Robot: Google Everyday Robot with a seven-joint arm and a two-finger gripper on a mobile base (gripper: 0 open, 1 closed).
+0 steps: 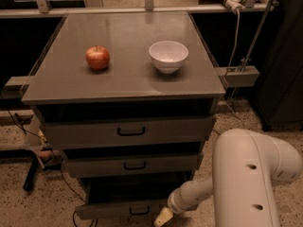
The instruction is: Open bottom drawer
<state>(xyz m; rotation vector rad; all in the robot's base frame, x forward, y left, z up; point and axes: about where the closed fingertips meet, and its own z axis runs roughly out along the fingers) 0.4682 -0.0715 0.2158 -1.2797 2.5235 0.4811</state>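
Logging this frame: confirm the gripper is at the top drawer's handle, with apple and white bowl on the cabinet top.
Wrong drawer. The camera view shows the gripper low, beside the handle of the bottom drawer; apple and white bowl are on the cabinet top.

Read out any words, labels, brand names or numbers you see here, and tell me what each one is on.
None: no readable text in this view.
Top drawer, middle drawer, bottom drawer: plain grey fronts, no labels.
Apple, white bowl, robot arm: no print or brand visible.
Gripper, low at the bottom drawer's front beside its handle: no marking.
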